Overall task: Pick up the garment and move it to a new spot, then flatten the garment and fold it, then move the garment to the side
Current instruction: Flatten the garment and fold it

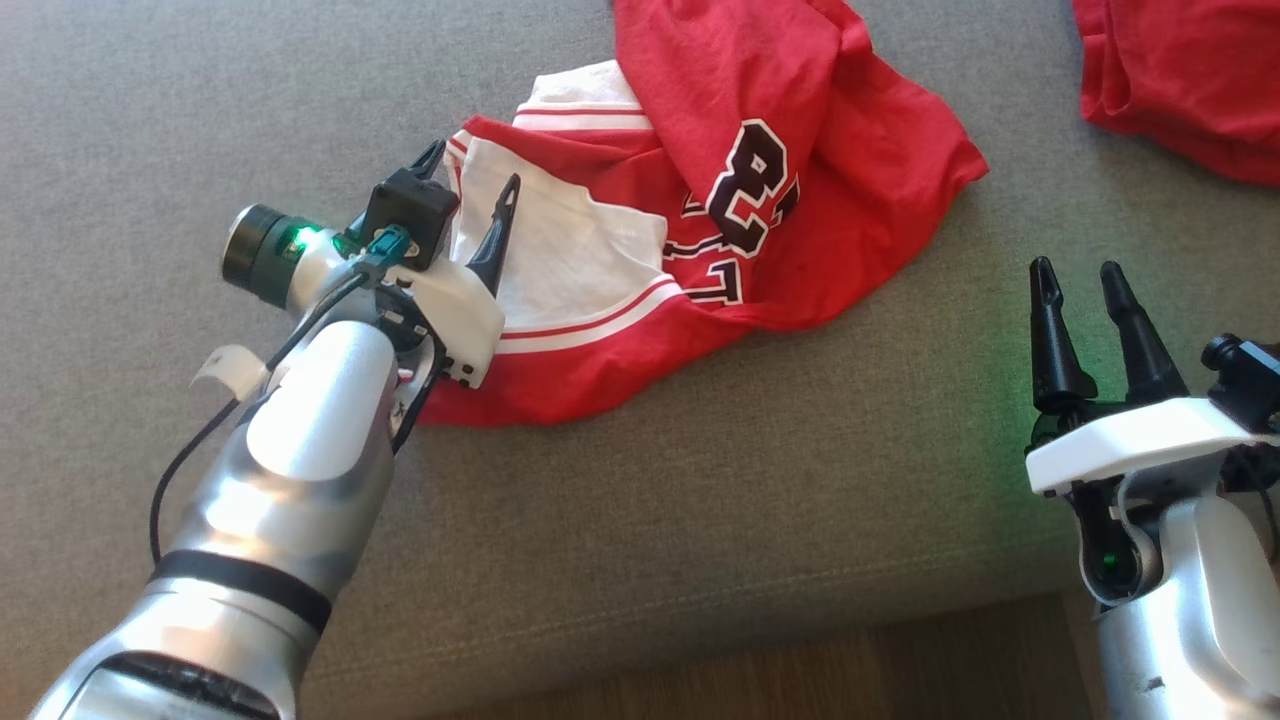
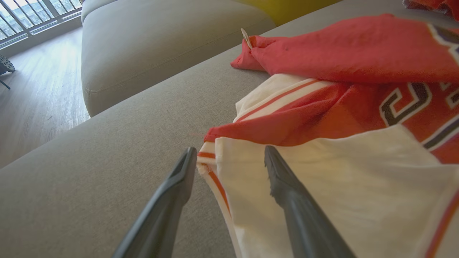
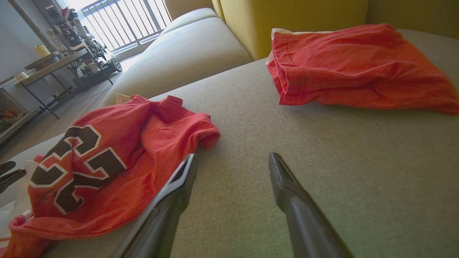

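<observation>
A crumpled red and white garment with black numbers lies on the grey sofa cushion. My left gripper stands open at its left edge, one finger over the white panel, the other just off the striped hem. In the left wrist view the open left gripper straddles that hem of the garment without closing on it. My right gripper is open at the lower right, apart from the cloth. In the right wrist view the right gripper hangs over bare cushion, with the garment to its left.
A second red cloth lies folded at the far right; the same red cloth sits before a yellow backrest. The cushion's front edge and wood floor run along the bottom. Another grey cushion stands beyond.
</observation>
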### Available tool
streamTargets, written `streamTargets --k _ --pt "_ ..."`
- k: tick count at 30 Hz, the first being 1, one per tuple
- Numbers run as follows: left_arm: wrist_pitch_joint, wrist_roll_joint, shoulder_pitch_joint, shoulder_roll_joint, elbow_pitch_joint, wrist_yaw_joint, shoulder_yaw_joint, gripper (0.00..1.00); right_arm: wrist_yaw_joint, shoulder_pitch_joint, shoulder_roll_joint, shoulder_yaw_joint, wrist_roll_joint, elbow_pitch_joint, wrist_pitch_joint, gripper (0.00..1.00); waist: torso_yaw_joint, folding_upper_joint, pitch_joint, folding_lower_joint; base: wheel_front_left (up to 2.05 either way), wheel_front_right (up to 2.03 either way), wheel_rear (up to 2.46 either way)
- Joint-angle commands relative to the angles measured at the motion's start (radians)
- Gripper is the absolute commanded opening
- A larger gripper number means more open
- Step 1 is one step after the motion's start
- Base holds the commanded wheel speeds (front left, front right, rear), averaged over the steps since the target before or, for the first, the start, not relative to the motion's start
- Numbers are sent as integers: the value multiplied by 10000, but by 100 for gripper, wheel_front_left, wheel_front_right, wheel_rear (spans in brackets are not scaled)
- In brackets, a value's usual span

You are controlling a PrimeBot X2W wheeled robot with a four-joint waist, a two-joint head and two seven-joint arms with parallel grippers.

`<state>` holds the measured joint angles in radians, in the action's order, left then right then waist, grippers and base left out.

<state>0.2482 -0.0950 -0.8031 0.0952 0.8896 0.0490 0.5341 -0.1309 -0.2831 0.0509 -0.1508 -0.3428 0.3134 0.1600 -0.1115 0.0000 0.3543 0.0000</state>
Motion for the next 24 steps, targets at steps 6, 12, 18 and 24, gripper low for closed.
streamTargets --k 6,12,18,24 --pt "130 42 -640 245 86 76 -115 96 2 -273 -7 280 -24 -285 224 100 -112 0 171 0 0 0 0" --pt "133 122 -720 363 -67 126 -13 73 2 -290 -7 294 -176 -263 310 100 -151 0 282 0 0 0 0" --pt "134 112 -751 434 -59 177 45 22 2 -316 -7 288 -224 -204 366 100 -148 0 342 0 0 0 0" --pt "134 80 -763 498 111 176 69 0 2 -384 -7 341 -213 -203 390 100 -134 0 316 0 0 0 0"
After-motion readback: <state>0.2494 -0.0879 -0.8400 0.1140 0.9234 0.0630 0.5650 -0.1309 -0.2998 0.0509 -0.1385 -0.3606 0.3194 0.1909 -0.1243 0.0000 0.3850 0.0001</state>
